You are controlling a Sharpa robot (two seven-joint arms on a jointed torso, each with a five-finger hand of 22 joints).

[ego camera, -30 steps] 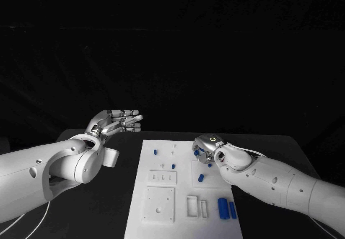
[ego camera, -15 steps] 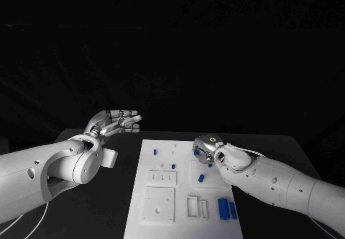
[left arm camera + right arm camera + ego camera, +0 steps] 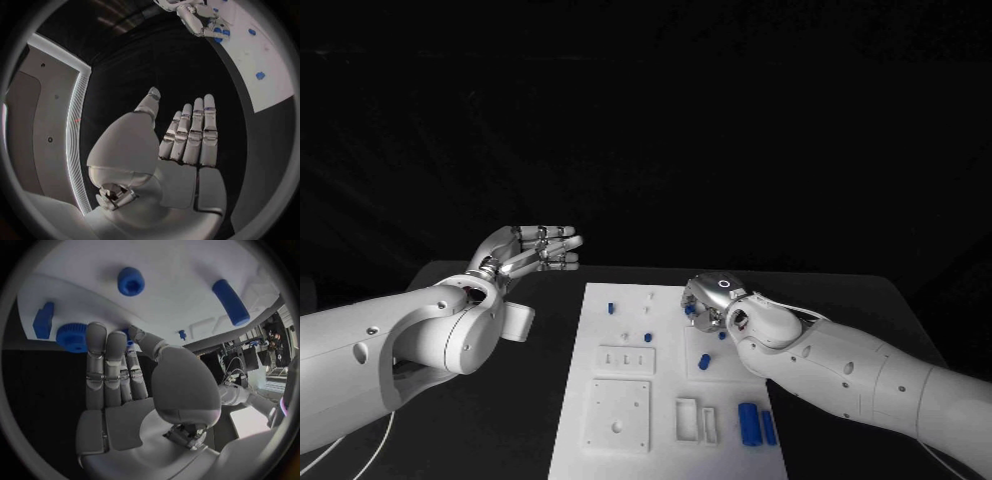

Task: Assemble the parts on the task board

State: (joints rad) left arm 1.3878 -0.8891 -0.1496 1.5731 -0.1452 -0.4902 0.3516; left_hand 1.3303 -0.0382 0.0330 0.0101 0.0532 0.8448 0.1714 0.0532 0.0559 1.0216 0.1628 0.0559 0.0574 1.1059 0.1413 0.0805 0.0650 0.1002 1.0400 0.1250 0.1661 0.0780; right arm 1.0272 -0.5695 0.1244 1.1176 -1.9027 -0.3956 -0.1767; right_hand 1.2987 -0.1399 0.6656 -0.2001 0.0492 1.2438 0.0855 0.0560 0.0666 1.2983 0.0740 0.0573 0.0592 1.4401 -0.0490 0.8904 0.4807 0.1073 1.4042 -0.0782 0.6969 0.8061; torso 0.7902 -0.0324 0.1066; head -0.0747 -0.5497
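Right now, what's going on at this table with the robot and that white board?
The robot is assembling small blue parts on the white task board. Its right robot hand is down at the board's far right edge, fingers among a cluster of blue parts; whether it grips one cannot be told. The left robot hand is raised off to the board's left, fingers straight and holding nothing. Two blue cylinders lie near the board's near right corner.

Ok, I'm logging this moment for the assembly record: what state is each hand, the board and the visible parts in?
left hand: raised beside the board, fingers extended, holding nothing.
right hand: over the board's right edge, fingers reaching down by a blue part; whether it grips cannot be told.
task board: flat on the table.
two blue cylinders: lying side by side on the board's near right corner.
small blue part: on the board's far left.
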